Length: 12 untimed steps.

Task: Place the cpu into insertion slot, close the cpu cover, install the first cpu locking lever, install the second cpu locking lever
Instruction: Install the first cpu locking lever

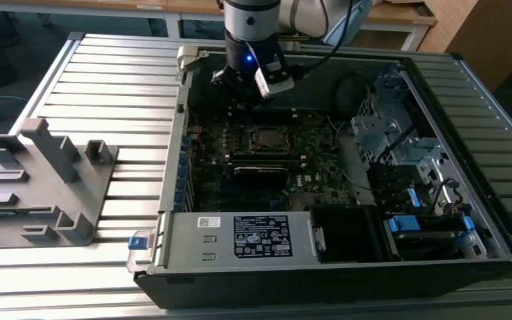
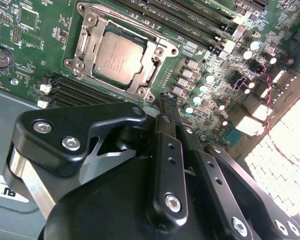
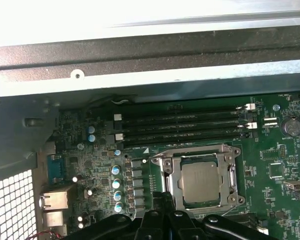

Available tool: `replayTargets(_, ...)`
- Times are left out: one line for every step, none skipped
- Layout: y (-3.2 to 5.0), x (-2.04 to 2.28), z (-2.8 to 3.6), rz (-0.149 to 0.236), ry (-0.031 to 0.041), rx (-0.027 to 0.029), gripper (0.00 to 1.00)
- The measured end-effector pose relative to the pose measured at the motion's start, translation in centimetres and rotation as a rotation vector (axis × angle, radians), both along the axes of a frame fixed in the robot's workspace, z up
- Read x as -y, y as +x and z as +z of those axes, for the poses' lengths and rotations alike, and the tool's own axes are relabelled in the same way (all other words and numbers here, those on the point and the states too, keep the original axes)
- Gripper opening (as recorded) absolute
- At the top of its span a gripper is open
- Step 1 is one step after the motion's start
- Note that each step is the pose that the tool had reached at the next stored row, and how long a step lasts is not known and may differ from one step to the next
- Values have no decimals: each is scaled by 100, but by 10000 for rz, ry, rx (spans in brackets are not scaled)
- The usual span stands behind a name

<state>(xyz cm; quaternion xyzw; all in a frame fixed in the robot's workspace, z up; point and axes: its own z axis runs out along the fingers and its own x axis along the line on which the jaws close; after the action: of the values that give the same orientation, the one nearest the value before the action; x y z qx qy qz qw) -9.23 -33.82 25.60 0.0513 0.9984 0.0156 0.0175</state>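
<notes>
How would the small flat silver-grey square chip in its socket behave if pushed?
Probably stiff: the silver-grey chip looks like a flat metal-topped slab. Likely won't slide, since the silver metal frame surrounds it. Smooth top seems slippery.

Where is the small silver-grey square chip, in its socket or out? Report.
In. The chip lies flat inside the thin silver metal frame in both wrist views.

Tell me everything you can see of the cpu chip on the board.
The cpu is a small flat square chip with a dull silver-grey metal top that bears faint print. It lies flat on the green board, inside a silver metal frame that lies down around it, over its edges. Nothing else touches it. The claw hangs apart from it, near one corner of the frame, shut and holding nothing.
</notes>
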Motion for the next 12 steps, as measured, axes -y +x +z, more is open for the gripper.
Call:
replayTargets(-7,0,0,1,1,0,10)
replayTargets(-17,0,0,3,0,0,10)
replayTargets(-26,0,-1,2,0,0,10)
replayTargets(-38,0,-1,3,0,0,10)
replayTargets(-53,0,-1,2,0,0,10)
replayTargets(-66,0,-2,2,0,0,10)
replayTargets(-75,0,-3,2,1,1,10)
replayTargets(-80,-1,-3,2,1,0,10)
replayTargets(-81,-1,-3,3,0,0,10)
replayTargets(-82,0,-2,3,-1,-1,10)
replayTargets(-82,0,-2,4,-1,-1,10)
replayTargets(-82,0,-3,3,0,0,10)
